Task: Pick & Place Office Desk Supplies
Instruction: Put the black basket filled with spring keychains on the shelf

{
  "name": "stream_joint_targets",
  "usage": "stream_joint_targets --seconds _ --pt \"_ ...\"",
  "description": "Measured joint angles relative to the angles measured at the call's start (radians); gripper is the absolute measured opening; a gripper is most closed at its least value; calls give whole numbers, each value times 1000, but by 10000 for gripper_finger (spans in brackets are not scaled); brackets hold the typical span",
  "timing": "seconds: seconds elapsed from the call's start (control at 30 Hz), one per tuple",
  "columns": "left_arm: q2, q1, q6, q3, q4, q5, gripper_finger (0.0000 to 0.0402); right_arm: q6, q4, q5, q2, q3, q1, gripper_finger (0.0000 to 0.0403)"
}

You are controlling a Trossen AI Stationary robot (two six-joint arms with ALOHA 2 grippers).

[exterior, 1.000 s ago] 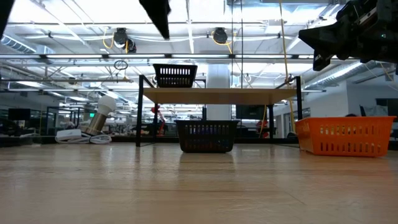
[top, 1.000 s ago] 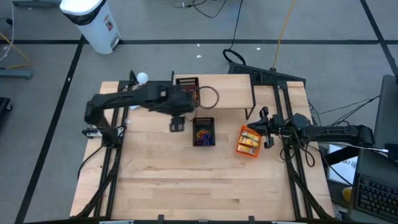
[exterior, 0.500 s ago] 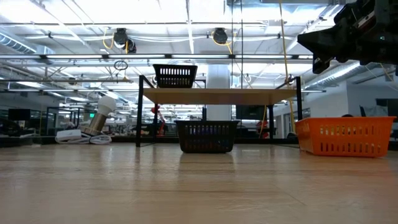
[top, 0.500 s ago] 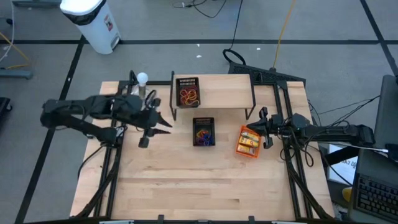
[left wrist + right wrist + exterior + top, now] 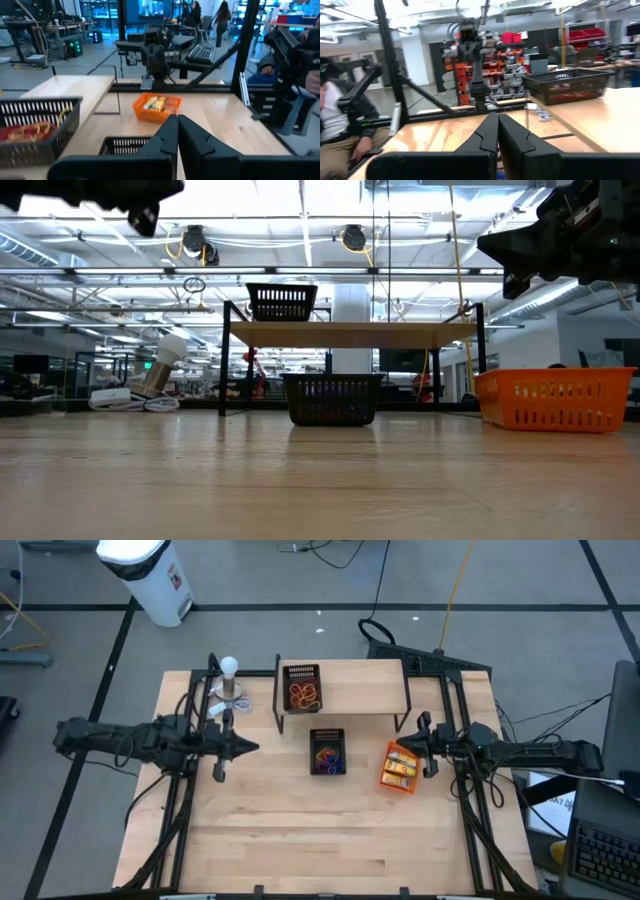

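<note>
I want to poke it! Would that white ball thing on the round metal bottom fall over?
Probably it would wobble. The white bulb sits high over its round metal base, so it looks top-heavy. The wide, flat base may keep it upright under a gentle poke.

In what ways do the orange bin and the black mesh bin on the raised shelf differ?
The orange bin sits on the table, right of centre; the black mesh bin stands on the raised shelf. The orange bin holds yellow packets; the black one holds rubber bands. Both are small open baskets.

black mesh bin (image 5: 281, 302) on shelf (image 5: 350, 333); second bin (image 5: 332, 399) beneath; orange bin (image 5: 556, 398) right
</note>
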Motion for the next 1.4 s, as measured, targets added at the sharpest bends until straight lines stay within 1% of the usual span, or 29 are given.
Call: stream_joint_targets --seconds 0.1,0.27,0.37,0.5,0.67,0.77,0.83,0.97,1.07,1.17,1.3,1.4 --pt "-59 -8 4 -83 32 -9 10 1 -3 27 0 0 0 0" --pt "-151 -7 -17 -174 47 -67 4 1 -9 28 8 0 0 0" --pt "-196 -8 -47 -224 46 -70 8 1 -8 28 7 0 0 0" --pt "-252 -15 -53 -283 44 -80 2 1 -7 28 7 0 0 0" --pt "-302 -19 -73 -343 47 -135 8 1 -7 31 7 0 0 0" --pt "-310 -19 -88 -387 57 -138 3 1 -7 35 7 0 0 0" --pt "-309 -19 -94 -422 106 -132 3 1 -7 35 7 0 0 0" --pt "-303 -19 -83 -429 111 -132 10 1 -7 35 12 0 0 0" --pt "-301 -19 -73 -429 97 -132 5 -2 -3 52 23 0 0 0" --pt "-301 -19 -81 -429 78 -133 3 0 -3 82 38 0 0 0" --pt "-301 -19 -101 -429 65 -138 13 1 -1 84 58 0 0 0" --pt "-301 -19 -110 -428 65 -139 9 1 6 84 71 0 0 0"
